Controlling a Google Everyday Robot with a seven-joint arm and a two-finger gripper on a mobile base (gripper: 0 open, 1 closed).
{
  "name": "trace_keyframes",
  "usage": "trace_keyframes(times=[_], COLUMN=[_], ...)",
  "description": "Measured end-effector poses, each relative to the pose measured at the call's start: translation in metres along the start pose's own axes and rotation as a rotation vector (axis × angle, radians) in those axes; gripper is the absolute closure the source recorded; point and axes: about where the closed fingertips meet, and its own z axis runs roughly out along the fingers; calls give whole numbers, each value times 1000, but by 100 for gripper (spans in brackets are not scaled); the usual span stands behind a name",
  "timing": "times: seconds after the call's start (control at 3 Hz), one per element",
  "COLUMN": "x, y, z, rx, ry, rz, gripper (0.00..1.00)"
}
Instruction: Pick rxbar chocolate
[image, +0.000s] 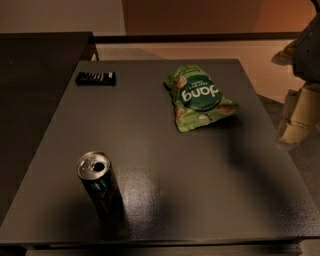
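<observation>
Rxbar chocolate (95, 78): small flat black rectangular wrapped bar with white lettering, lying flat well left of the green pouch (199, 97), level with its top. Drink can (98, 181): dark glossy cylinder, silver lid, upright, left of and below the pouch. Pouch: crinkly green film, white "dang" lettering upside down, lying flat. All sit on a matte dark table (165, 160). Gripper (296, 122): right of the pouch, past the table edge, beige-grey blocky parts hanging from the upper right. Jaws are open.
</observation>
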Motion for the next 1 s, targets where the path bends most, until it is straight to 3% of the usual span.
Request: trace_keyframes(times=[0.67, 1.0], x=[-10, -25], y=[-7, -25], z=[9, 28], rx=[9, 10], ry=[-25, -75], rz=[6, 20], gripper=[0, 0])
